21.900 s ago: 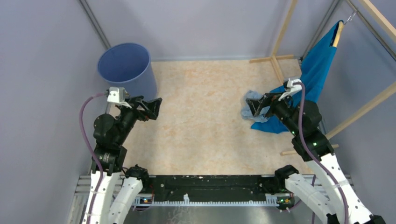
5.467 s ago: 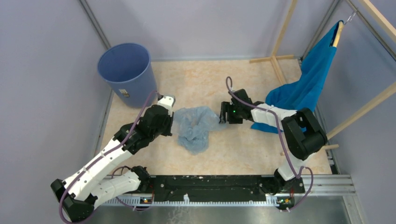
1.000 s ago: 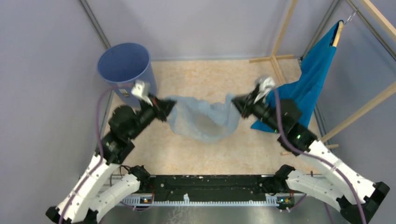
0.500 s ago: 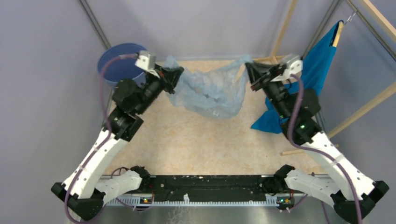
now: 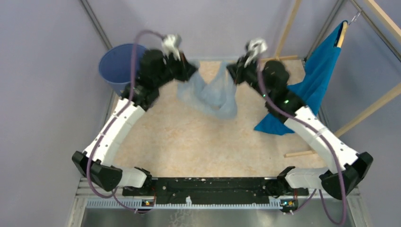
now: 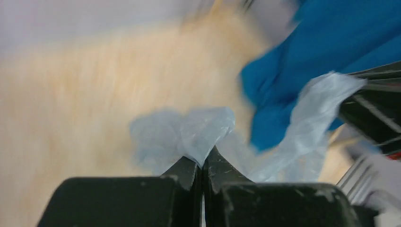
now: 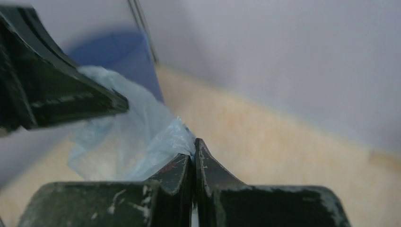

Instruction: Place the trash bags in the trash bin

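The left gripper (image 6: pixel 203 163) is pinched tight on a bunched edge of the trash bag (image 5: pixel 210 92), its fingers pressed together with film squeezed between them. The right gripper (image 7: pixel 193 149) is clamped the same way on the opposite edge. Half a second ago the two stood wide apart with the bag stretched broadly between them. Now they have drawn closer together toward the back wall, so the film sags in a narrower, deeper fold. A second ago both were lower and the bag hung nearer the counter (image 5: pixel 189 137). The bag now hangs between the grippers over the back part of the counter, to the right of the trash bin (image 5: pixel 113 64) and outside it. Whether its lowest fold touches the counter cannot be told. Both wrist views are blurred.

By count: one trash bag, one trash bin in the back left corner, two grippers both holding the bag, and one teal cloth (image 5: pixel 317 75) on one wooden hanger (image 5: pixel 341 34) at the right.
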Controlling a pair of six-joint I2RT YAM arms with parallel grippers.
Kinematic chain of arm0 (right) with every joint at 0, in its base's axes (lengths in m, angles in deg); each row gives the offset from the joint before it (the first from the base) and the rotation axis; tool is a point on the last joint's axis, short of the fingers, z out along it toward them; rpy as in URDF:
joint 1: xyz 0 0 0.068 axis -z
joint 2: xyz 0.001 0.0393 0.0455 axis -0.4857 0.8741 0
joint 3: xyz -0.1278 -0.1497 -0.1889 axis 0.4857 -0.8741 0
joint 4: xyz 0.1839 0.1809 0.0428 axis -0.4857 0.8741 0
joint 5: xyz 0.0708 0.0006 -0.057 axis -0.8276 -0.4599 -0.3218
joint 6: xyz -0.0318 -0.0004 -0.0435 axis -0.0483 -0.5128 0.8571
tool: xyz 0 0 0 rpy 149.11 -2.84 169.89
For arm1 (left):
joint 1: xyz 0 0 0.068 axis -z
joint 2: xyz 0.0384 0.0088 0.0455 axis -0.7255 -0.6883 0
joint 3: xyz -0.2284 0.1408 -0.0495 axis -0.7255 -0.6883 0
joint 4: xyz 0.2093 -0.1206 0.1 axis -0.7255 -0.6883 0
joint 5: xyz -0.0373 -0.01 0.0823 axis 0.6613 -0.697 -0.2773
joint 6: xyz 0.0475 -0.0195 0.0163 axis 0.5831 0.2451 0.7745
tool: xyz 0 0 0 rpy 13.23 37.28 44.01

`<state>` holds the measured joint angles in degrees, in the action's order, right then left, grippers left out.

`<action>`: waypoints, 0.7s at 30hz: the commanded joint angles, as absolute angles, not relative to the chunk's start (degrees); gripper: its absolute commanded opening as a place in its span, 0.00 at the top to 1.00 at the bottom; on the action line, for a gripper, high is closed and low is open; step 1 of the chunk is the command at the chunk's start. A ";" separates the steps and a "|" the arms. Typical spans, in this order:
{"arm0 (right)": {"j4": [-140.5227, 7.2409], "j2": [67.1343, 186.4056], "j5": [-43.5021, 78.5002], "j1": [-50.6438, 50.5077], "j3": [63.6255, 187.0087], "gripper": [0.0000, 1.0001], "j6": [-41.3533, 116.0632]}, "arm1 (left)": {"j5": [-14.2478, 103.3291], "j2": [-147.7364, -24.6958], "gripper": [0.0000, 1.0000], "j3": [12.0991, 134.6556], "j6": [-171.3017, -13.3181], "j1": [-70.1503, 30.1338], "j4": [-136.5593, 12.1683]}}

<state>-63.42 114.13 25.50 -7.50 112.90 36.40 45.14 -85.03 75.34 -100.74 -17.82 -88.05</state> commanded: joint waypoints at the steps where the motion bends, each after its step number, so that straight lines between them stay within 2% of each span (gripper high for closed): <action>1: -65.09 111.69 18.88 -7.20 142.90 1.00 43.68 | 65.03 -84.03 1.00 109.10 -97.52 -17.80 -75.42; 3: -74.07 106.15 14.88 -7.19 137.39 1.00 43.15 | 66.28 -77.26 1.00 99.77 -98.27 -17.71 -64.38; 6: -89.11 96.84 17.99 -7.13 118.81 1.00 41.53 | 50.96 -66.28 1.00 77.05 -96.49 -17.76 -55.82; 7: -90.49 95.36 22.04 -7.15 112.92 1.00 40.07 | 42.35 -64.56 1.00 70.86 -97.20 -17.83 -58.03; 9: -85.64 95.48 28.84 -7.07 103.96 1.00 37.63 | 27.96 -66.23 1.00 62.91 -103.62 -18.45 -72.14; 10: -81.14 96.43 30.47 -7.14 99.17 1.00 35.41 | 27.00 -69.86 1.00 59.92 -108.34 -19.51 -82.43; 11: -79.18 97.67 30.00 -7.11 94.43 1.00 33.00 | 31.24 -71.78 1.00 56.00 -110.27 -20.46 -85.70; 13: -76.16 100.09 24.60 -7.12 86.56 1.00 27.67 | 42.45 -70.66 1.00 47.71 -111.82 -21.27 -85.72; 15: -74.95 100.94 18.32 -7.07 83.60 1.00 24.41 | 45.89 -63.67 1.00 41.86 -113.41 -21.32 -81.91; 18: -72.19 98.89 16.92 -7.14 88.13 1.00 26.04 | 45.81 -53.99 1.00 42.48 -112.00 -21.37 -76.26; 21: -66.63 98.20 19.75 -7.10 99.44 1.00 32.17 | 44.52 -55.20 1.00 55.30 -106.57 -21.40 -80.49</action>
